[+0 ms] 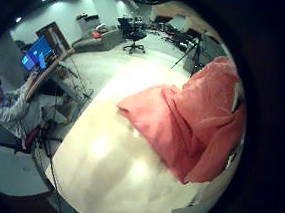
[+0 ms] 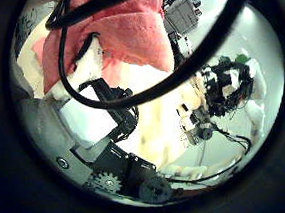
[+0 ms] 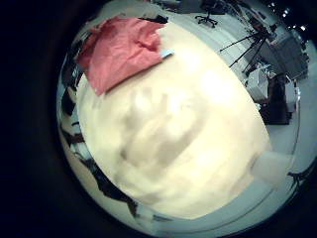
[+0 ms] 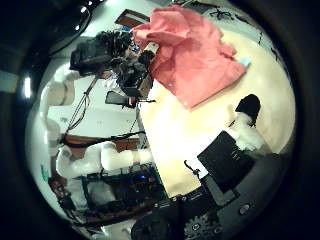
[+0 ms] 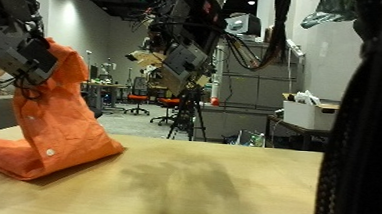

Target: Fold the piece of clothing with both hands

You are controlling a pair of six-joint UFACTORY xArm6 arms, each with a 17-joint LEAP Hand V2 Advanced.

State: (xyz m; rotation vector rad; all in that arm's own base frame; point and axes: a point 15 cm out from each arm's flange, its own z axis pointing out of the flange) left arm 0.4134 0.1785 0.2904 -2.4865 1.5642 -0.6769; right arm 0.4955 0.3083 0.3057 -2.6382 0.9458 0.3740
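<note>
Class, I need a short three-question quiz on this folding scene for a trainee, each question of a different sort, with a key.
1. True or false: the garment lies completely flat on the table.
2. Which hand grips the garment? A) left hand B) right hand
3. Fill in: the garment's colour is ____.

Key: 1 false, part is lifted. 2 A; the right hand hangs above the table holding nothing. 3 orange.
</note>
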